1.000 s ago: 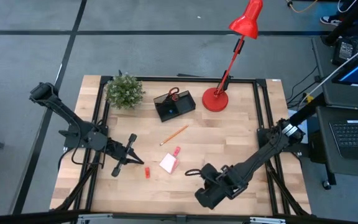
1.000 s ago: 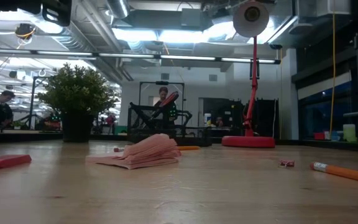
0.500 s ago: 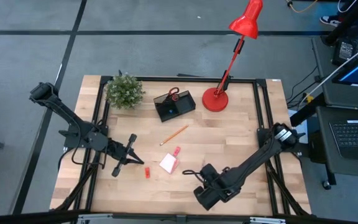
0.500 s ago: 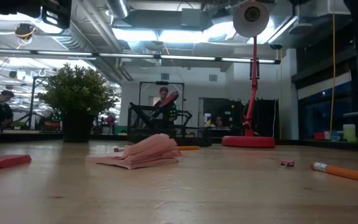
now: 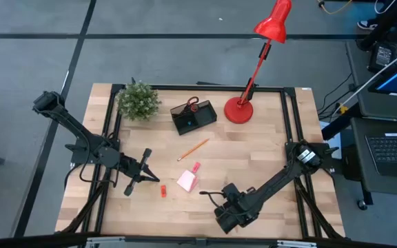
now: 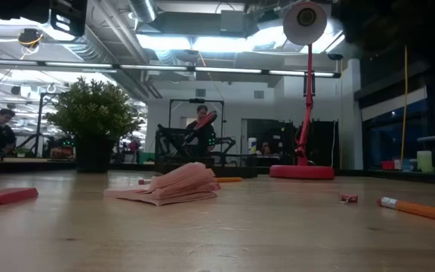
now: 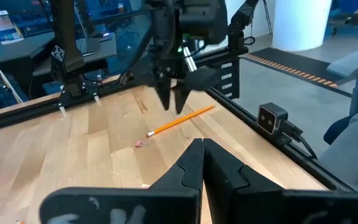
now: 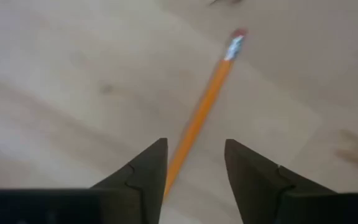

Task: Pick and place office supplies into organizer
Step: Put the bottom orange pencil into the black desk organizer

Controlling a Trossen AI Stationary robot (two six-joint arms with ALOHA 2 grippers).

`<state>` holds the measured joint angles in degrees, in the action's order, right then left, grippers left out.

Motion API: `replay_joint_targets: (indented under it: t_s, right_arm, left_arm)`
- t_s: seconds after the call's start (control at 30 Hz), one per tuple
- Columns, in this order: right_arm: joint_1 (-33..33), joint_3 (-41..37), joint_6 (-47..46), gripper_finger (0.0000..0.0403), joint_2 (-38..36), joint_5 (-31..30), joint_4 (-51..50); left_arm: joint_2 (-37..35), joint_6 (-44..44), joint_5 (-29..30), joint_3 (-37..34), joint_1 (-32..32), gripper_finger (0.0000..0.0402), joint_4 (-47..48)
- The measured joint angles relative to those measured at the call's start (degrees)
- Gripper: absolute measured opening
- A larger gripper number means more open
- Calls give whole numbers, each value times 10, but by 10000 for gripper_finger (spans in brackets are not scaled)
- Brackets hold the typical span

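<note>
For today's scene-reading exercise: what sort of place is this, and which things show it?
Probably a robotics lab or workshop: a wooden table in a black frame, exposed ceiling ducts and strip lights, and a laptop beside the rig.

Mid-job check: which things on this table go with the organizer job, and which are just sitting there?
Job items: organizer holding scissors; pencil mid-table; second pencil under the open right gripper; note pad; pink block; red block.

Just sitting there: plant, lamp.
</note>
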<state>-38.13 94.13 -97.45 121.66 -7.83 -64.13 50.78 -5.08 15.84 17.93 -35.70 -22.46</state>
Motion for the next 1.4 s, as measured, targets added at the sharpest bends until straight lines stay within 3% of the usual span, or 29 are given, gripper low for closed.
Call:
replay_joint_targets:
  t_s: [0.2,0.57,0.83,1.23,1.4]
  right_arm:
    - [19,0,1,187,27,-2,3]
    - [28,0,2,190,37,0,13]
    - [27,-69,-27,191,25,5,82]
    - [31,-105,-29,190,-2,5,107]
    - [35,-116,-28,164,-3,11,122]
  left_arm:
    - [0,12,0,0,0,2,0]
    - [0,20,0,0,0,2,5]
    - [0,24,0,0,0,2,6]
    - [0,30,0,0,0,2,19]
    - [0,40,0,0,0,2,19]
